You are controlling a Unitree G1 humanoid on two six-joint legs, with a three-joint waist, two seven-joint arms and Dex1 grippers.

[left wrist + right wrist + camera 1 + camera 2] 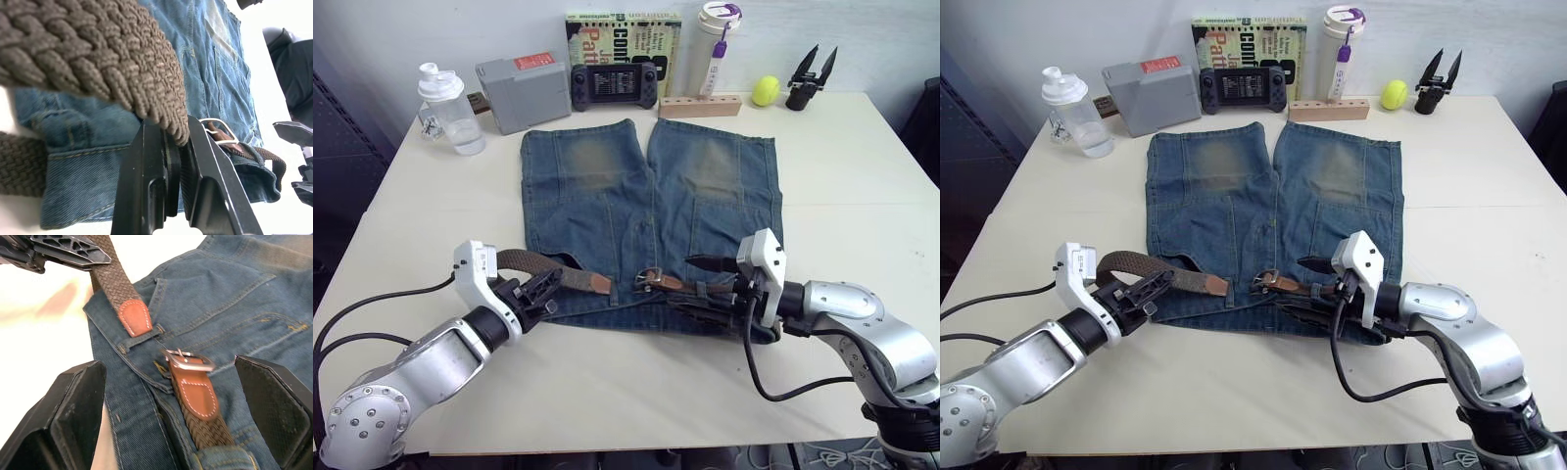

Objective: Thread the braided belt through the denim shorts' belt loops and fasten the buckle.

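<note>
Left eye view: faded blue denim shorts [651, 211] lying flat on a cream table [862, 196], waistband toward the robot, legs pointing away. Brown braided woven belt [533, 264] running along the waistband; its tan leather tip [600, 283] rests on the denim just short of the small silver rectangular buckle [650, 276], the two ends apart and unfastened. Left gripper [540, 291]: fingers clenched on the belt's loose loop at the shorts' left corner (left wrist view shows the braid pinched between both black fingers [146, 181]). Right gripper [171, 396]: fingers spread wide, holding nothing, set either side of the buckle end over the waistband. One narrow denim belt loop [159, 329] sits just beside the leather tip. Along the far table edge: clear shaker bottle [448, 110], grey box [524, 90], black handheld console [614, 84], book [622, 34], white tumbler [717, 44], wooden block [700, 106], yellow ball [766, 91].
</note>
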